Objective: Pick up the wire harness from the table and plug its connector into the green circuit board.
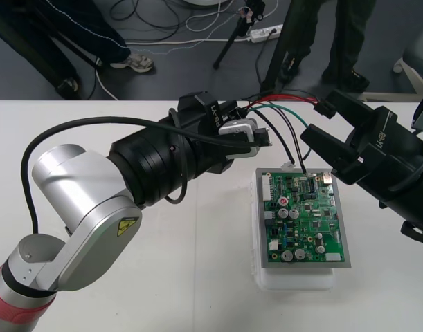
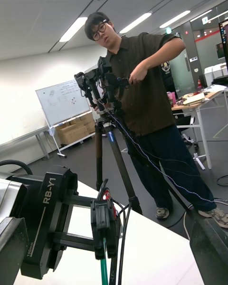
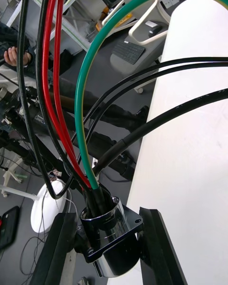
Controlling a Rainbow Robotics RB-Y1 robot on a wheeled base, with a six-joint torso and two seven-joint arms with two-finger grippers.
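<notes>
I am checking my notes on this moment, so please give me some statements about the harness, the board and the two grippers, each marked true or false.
1. The left gripper is shut on the round metal socket. True.
2. The harness lies flat on the table. False: its wires arc through the air from the held socket.
3. The green circuit board sits on a white base. True.
4. All the wires are black. False: a red wire and a green wire show too.
5. The right gripper waits at the board's near edge. False: it is open, by the board's far right corner.
</notes>
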